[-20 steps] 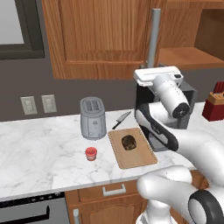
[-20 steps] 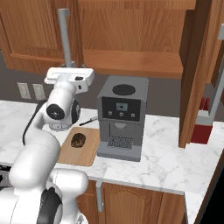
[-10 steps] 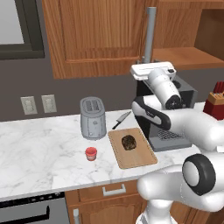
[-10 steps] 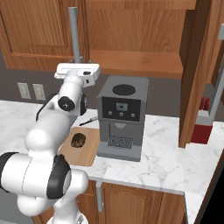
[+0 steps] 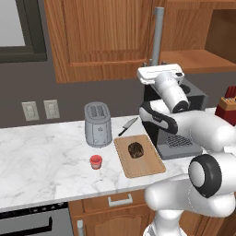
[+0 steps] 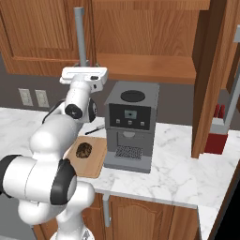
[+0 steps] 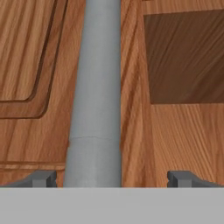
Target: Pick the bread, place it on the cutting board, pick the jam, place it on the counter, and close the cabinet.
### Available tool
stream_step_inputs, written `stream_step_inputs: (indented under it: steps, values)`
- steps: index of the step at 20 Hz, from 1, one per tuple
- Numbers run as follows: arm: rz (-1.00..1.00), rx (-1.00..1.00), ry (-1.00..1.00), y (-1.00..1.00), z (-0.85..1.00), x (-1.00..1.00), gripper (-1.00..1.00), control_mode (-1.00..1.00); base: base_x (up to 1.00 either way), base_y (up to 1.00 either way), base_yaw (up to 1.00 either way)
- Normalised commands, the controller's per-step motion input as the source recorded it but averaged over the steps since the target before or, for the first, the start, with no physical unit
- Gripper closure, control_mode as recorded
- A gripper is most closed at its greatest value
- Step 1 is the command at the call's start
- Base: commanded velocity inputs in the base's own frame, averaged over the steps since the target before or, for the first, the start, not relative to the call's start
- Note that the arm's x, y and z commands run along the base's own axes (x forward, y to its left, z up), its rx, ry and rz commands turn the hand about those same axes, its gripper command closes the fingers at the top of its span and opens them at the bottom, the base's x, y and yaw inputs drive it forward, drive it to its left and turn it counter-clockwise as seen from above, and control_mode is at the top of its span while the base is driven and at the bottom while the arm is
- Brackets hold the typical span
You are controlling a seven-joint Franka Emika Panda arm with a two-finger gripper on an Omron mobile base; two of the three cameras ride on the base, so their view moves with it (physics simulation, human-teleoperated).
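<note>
The gripper [image 7: 111,177] is raised to the lower end of the grey bar handle [image 7: 97,87] of the cabinet [image 5: 101,37], its two fingertips [image 7: 41,178] spread apart, one on each side of the bar with bare wood showing between bar and tips; it grasps nothing. The bread [image 5: 135,149] lies near the middle of the cutting board [image 5: 147,167], with board margin free all around it. The jam [image 5: 96,162] stands on the counter [image 5: 41,156], just left of the board and in front of the toaster [image 5: 98,124], well back from the counter's front edge. A knife [image 5: 128,126] lies behind the board, beside the coffee machine [image 6: 130,126].
</note>
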Motion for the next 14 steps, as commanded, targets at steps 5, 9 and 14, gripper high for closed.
stream_step_inputs:
  steps: [5, 9, 14]
  values:
    - [0.00, 0.00, 0.00, 0.00, 0.00, 0.11, -1.00, -1.00, 0.00, 0.00, 0.00]
    - [0.00, 0.00, 0.00, -0.05, 0.00, 0.00, -1.00, -1.00, 0.00, 0.00, 0.00]
    - [0.00, 0.00, 0.00, -0.13, 0.00, -0.10, -1.00, -1.00, 0.00, 0.00, 0.00]
